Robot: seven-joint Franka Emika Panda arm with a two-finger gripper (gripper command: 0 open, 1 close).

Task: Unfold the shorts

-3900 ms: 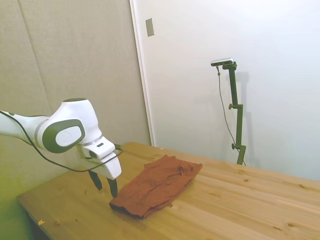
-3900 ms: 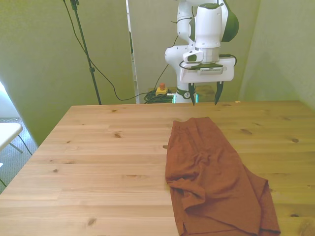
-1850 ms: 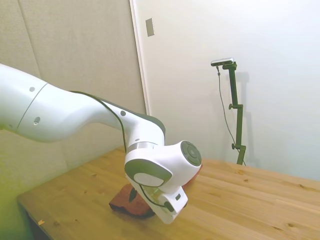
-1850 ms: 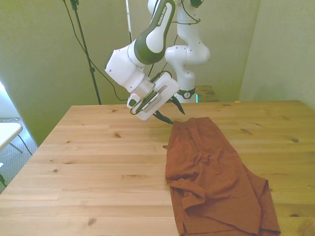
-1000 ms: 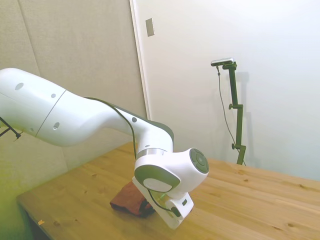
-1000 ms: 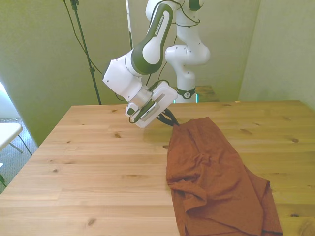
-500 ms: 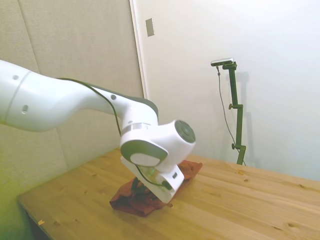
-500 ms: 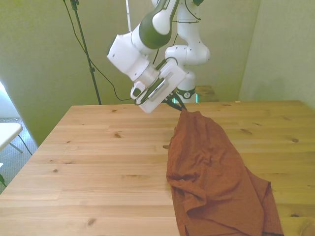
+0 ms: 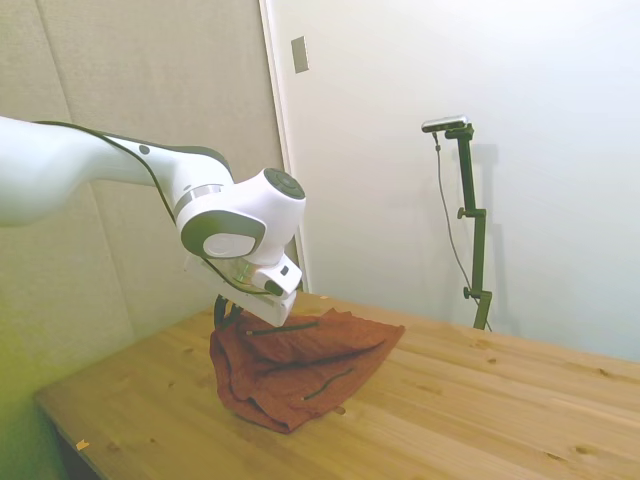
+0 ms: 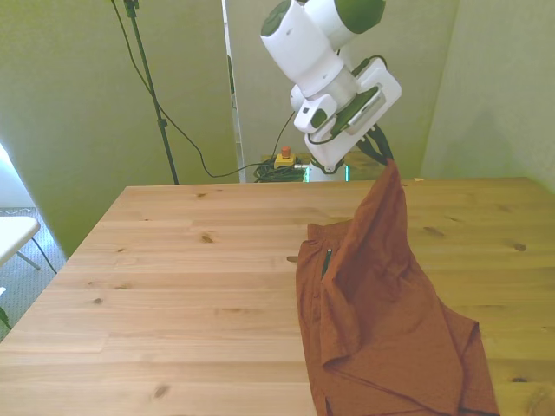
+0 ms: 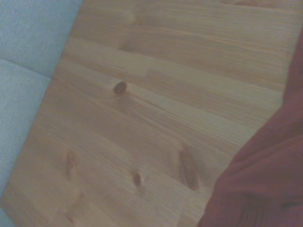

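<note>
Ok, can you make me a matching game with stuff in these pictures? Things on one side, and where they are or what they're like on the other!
Things:
1. shorts
2. tool
3. table
4. light switch plate

Descriptions:
A. up on the wall
B. wooden, with dark knots
C. rust-brown, one corner pulled up in the air
D. pinching a bit of cloth

Pairs: 1-C, 2-D, 3-B, 4-A
</note>
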